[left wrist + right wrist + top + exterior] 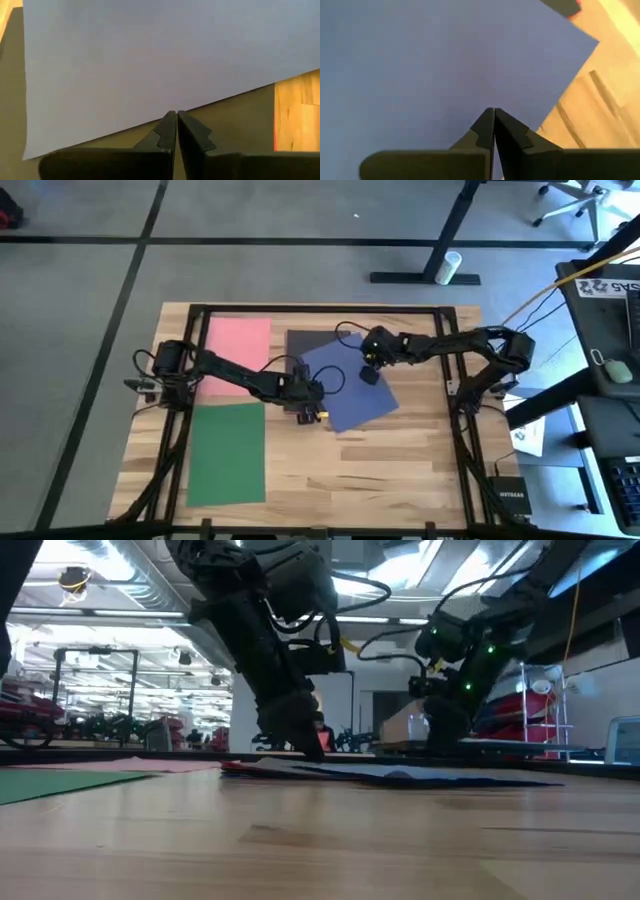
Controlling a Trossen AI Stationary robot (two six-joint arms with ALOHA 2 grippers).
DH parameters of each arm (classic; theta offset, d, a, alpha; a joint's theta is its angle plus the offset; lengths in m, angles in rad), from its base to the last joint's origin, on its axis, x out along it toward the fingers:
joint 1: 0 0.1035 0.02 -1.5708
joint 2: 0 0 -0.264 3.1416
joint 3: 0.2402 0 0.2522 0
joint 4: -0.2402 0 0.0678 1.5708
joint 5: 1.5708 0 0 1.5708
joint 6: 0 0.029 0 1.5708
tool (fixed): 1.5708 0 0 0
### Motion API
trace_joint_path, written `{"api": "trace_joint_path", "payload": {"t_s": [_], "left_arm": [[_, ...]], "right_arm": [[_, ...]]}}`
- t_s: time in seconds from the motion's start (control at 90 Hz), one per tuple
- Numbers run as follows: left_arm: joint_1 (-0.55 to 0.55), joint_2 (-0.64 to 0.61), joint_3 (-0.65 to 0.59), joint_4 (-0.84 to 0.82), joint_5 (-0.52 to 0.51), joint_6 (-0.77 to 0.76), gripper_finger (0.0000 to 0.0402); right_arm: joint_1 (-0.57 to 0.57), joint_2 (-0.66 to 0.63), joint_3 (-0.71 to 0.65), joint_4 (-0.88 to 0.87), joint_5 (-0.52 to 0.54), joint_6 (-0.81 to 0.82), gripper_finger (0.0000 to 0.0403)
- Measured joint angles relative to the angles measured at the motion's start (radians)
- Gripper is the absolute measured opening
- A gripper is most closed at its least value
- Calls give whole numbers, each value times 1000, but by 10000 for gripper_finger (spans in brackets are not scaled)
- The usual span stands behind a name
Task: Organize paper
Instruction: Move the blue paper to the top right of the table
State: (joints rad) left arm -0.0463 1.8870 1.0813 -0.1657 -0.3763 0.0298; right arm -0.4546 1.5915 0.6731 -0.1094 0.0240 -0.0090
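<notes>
Overhead light is falling evenly on the table [400, 470], shadows staying soft. Low view: ceiling strip lamps [120, 585] are glaring, arms reading as silhouettes, near wood blurring. Wrist views looking soft close up.

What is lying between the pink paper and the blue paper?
In the high view, a black sheet lies between the pink paper and the blue paper, partly tucked under the blue one.
</notes>
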Motion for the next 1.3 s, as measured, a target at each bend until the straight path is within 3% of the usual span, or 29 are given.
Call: {"api": "trace_joint_path", "payload": {"t_s": [0.211,0.578,0.856,0.911,1.056,1.3], "left_arm": [[0,0,0,-4,0,-5,0],[0,0,0,-4,-3,-19,0],[0,0,0,-8,-3,-26,0],[0,0,0,-9,-3,-26,0],[0,0,0,-8,-3,-27,0],[0,0,0,-7,-3,-30,0]], "right_arm": [[-6,16,5,-43,14,7,0],[-5,-20,5,-284,211,99,0],[-5,-159,-2,-400,272,112,0],[-4,-201,-2,-391,254,94,0],[-4,-272,0,-307,82,51,0],[15,-213,0,-218,-79,-1,0]]}}
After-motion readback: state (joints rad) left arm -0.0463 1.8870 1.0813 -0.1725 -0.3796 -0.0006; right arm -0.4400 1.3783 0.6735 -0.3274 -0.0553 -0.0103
